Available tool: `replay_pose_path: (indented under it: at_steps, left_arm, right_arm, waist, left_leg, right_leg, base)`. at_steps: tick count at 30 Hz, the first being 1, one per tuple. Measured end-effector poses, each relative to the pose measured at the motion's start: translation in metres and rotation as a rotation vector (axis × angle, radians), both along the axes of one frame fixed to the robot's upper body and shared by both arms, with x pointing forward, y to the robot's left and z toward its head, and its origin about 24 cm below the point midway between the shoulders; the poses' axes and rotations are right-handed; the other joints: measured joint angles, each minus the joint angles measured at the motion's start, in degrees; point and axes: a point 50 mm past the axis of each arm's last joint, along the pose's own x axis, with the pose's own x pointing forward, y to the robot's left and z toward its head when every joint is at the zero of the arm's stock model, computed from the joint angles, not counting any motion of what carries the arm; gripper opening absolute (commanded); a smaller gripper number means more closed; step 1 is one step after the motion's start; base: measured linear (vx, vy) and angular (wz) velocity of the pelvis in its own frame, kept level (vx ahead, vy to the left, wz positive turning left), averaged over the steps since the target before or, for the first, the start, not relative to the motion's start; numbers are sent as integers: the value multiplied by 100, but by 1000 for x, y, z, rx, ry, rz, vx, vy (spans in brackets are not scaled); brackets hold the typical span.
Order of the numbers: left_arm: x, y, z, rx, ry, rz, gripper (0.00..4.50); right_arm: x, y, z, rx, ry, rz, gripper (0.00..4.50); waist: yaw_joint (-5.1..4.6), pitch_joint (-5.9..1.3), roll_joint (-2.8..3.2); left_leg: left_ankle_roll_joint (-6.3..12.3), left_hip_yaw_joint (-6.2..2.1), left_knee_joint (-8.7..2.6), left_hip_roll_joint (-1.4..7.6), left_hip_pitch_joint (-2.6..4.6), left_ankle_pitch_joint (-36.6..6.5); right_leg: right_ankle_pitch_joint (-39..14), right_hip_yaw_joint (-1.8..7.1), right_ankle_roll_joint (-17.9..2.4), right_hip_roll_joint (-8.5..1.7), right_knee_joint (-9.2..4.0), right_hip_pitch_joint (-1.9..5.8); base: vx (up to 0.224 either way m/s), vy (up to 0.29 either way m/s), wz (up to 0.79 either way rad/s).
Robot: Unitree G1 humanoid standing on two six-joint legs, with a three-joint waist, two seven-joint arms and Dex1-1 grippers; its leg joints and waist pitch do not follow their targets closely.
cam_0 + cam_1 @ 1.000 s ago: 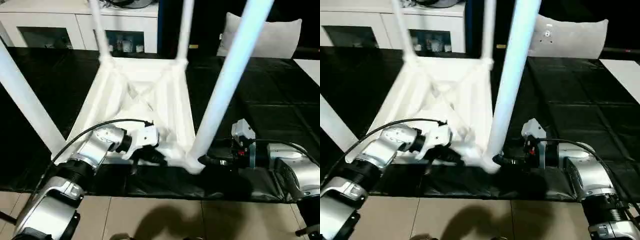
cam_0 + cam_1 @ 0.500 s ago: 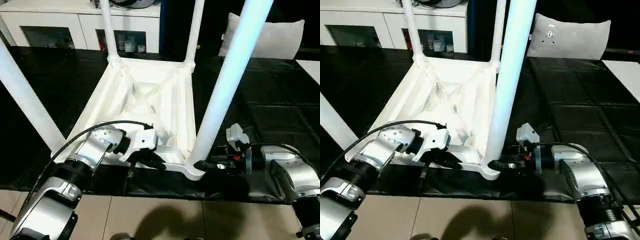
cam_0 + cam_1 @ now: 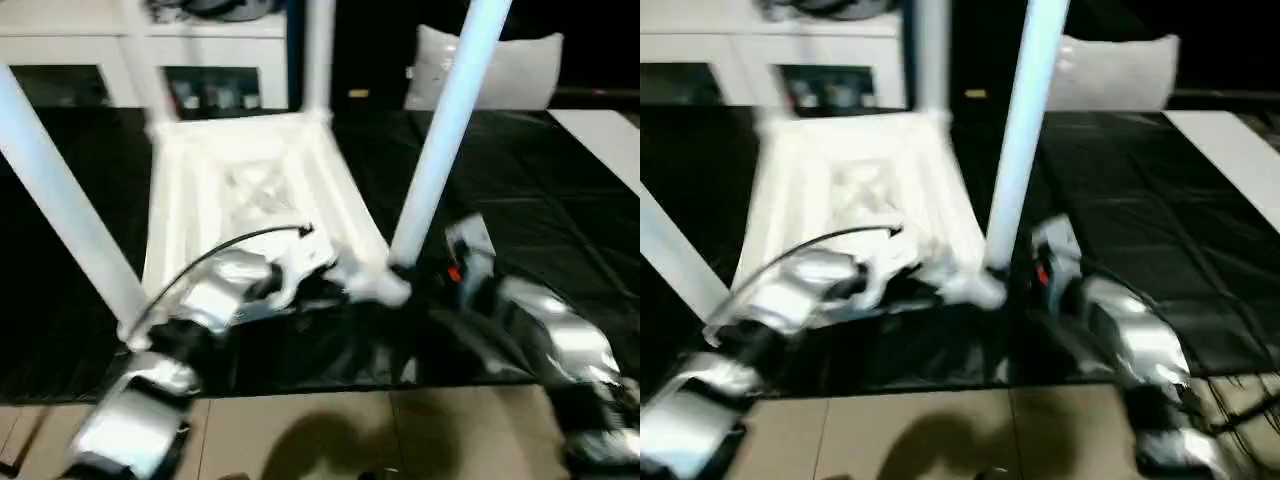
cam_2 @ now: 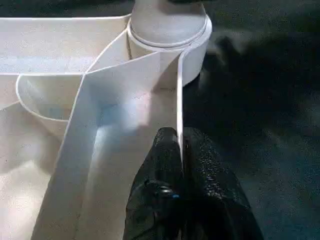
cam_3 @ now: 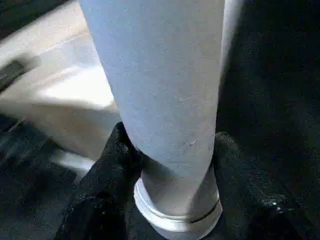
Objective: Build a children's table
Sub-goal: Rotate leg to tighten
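Note:
The children's table [image 3: 180, 200] lies upside down on the black mat, its white ribbed underside facing up and its legs standing upright. My left gripper [image 3: 335, 290] is shut on the thin near rim [image 4: 178, 100] of the top, just short of the corner socket [image 4: 170, 25]. My right gripper [image 3: 420, 275] is at the base of the near right leg [image 3: 445, 130]. Its black fingers [image 5: 117, 150] press against both sides of that leg [image 5: 165, 90], just above the socket. A near left leg [image 3: 60, 200] and a far leg [image 3: 318, 50] also stand up.
A white cabinet [image 3: 80, 50] runs along the back. A pale cushion [image 3: 500, 65] leans at the back right. The black mat [image 3: 520, 190] covers a raised work table under the children's table, with beige tiles [image 3: 300, 440] at its near edge.
The whole picture has shifted and tilted, so the camera has moved. Both grippers keep their places at the table's near right corner.

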Motion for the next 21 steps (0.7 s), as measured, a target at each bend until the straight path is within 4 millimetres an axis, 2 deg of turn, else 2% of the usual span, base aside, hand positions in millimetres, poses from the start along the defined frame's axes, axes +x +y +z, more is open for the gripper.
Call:
replay_pose_path:
  at_steps: [3, 4, 6, 13, 14, 16, 18, 21]
  left_arm:
    - [3, -12, 1, -6, -13, 72, 0]
    - [4, -14, 1, -8, -17, 77, 0]
    - [4, -14, 2, -10, -20, 78, 0]
    - [3, -13, 3, 6, -39, 33, 0]
    - [2, -12, 3, 12, -47, 13, 0]
    - [1, -8, 3, 22, -56, -18, 0]
    - [0, -5, 2, 31, -68, -57, 0]
    - [-4, 7, 2, 41, -97, -135, 0]
  right_arm:
    - [10, 5, 1, 1, -10, -111, 192]
    - [10, 5, 1, 1, -21, -117, 226]
    - [10, 5, 1, 6, -32, -117, 263]
    - [7, 0, 1, -4, -43, -93, 307]
    - [4, -2, 0, -14, -51, -71, 307]
    - [-2, -7, -1, -23, -59, -32, 340]
    - [-9, -13, -2, -38, -58, 14, 353]
    - [-26, -29, -8, -47, -24, 83, 384]
  waist:
    - [-7, -5, 8]
    - [0, -9, 14]
    - [14, -12, 20]
    - [79, -11, 19]
    - [96, -11, 20]
    - [137, -11, 20]
    - [157, -11, 21]
    - [204, -9, 18]
  left_leg:
    - [1, 0, -30, 1, -7, -2]
    - [4, 0, -35, 1, -15, -2]
    - [24, 1, -50, 1, -19, 5]
    - [28, 3, -45, 2, -27, 4]
    - [25, 3, -45, 2, -27, 2]
    - [25, 3, -45, 3, -26, 2]
    - [24, 3, -46, 3, -25, 1]
    - [21, 2, -42, 3, -25, 0]
  right_leg:
    - [-2, -3, 5, 2, -2, -11]
    - [-2, -3, -1, 3, 0, -18]
    - [-1, -4, -18, 4, 1, -27]
    - [-1, -3, -22, 4, -1, -31]
    - [-1, -3, -22, 4, -1, -31]
    - [-2, -3, -21, 4, -1, -30]
    - [-2, -3, -20, 4, -2, -28]
    - [-3, -4, -18, 4, -1, -27]
  base:
    - [0, 0, 0]
    - [0, 0, 0]
    - [0, 0, 0]
    - [0, 0, 0]
    - [0, 0, 0]
    - [0, 0, 0]
    - [0, 0, 0]
    - [0, 0, 0]
